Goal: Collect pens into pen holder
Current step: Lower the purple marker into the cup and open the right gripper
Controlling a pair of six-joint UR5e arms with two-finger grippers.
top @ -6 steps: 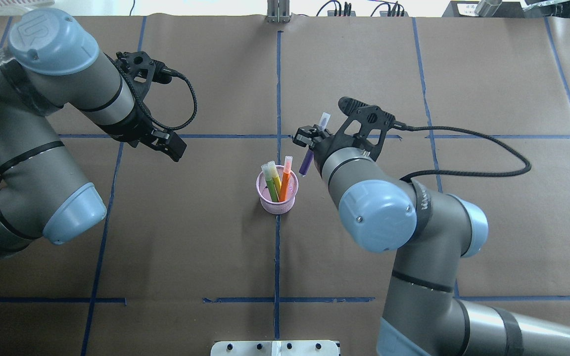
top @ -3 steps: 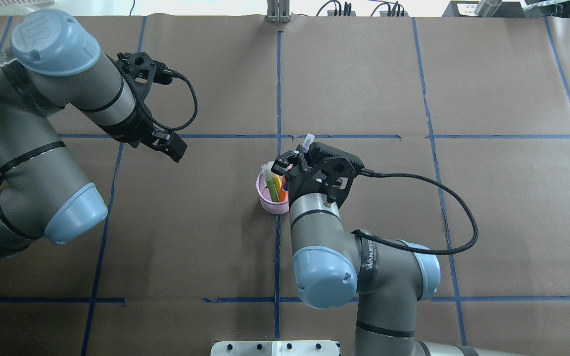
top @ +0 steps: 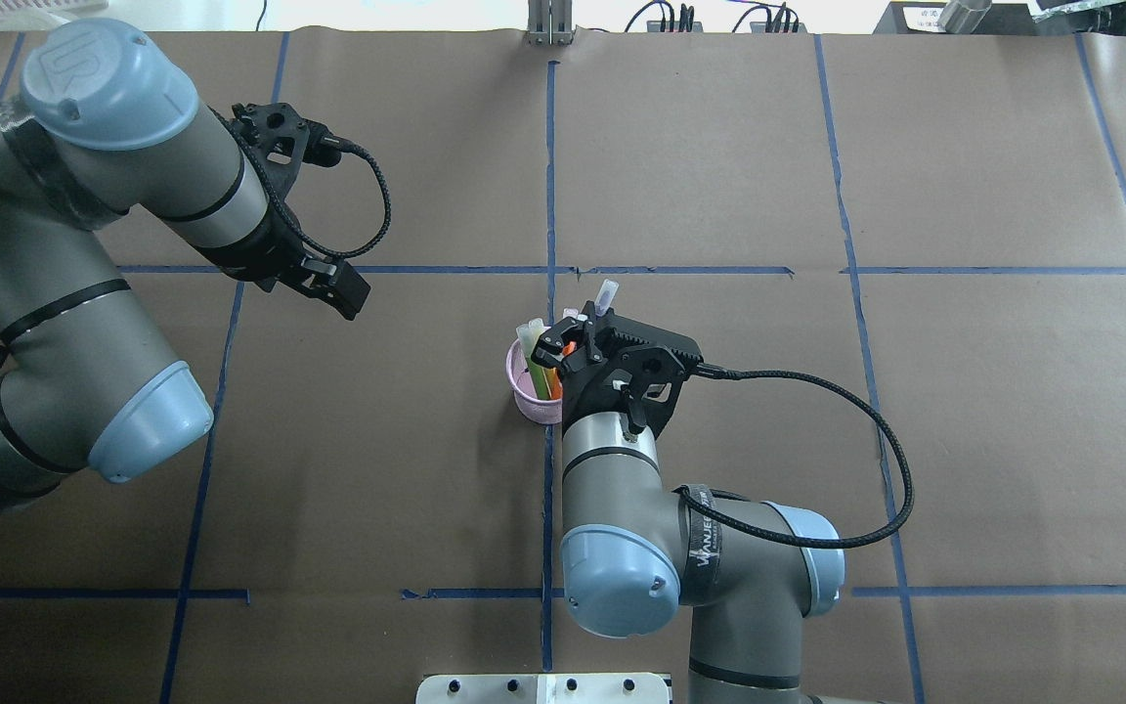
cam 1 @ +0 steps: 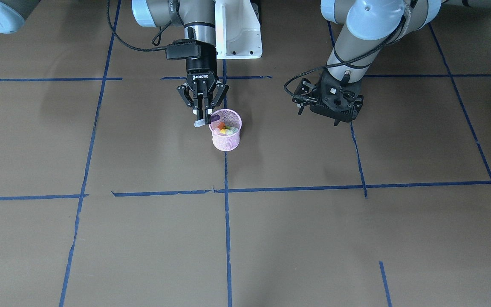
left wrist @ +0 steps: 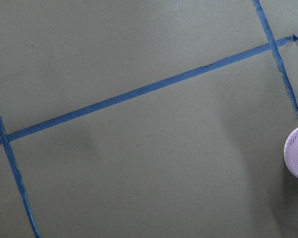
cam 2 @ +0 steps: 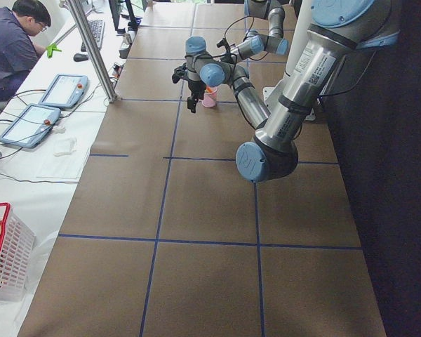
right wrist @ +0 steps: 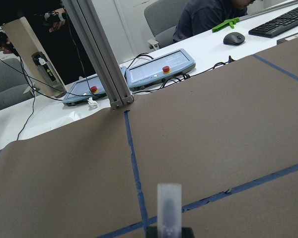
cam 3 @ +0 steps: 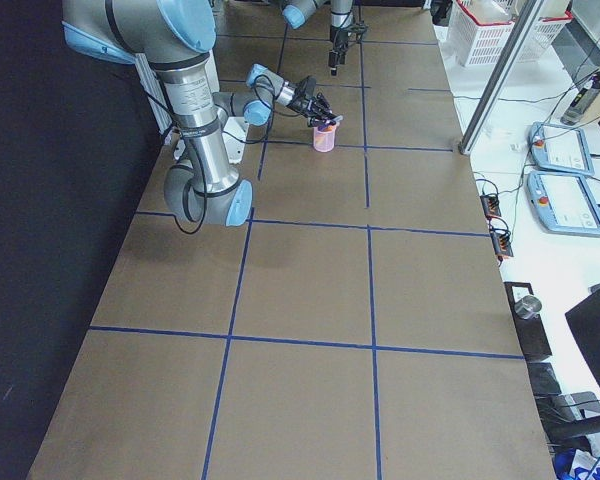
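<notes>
While right end effector [cam 1: 203,116] grips purple pen [cam 1: 214,117], pen holder [cam 1: 227,140] below.

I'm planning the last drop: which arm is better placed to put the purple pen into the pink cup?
Right. The right claw grips the purple pen at the rim of the pen holder; the left claw sits well off to the side, with no pen.
</notes>
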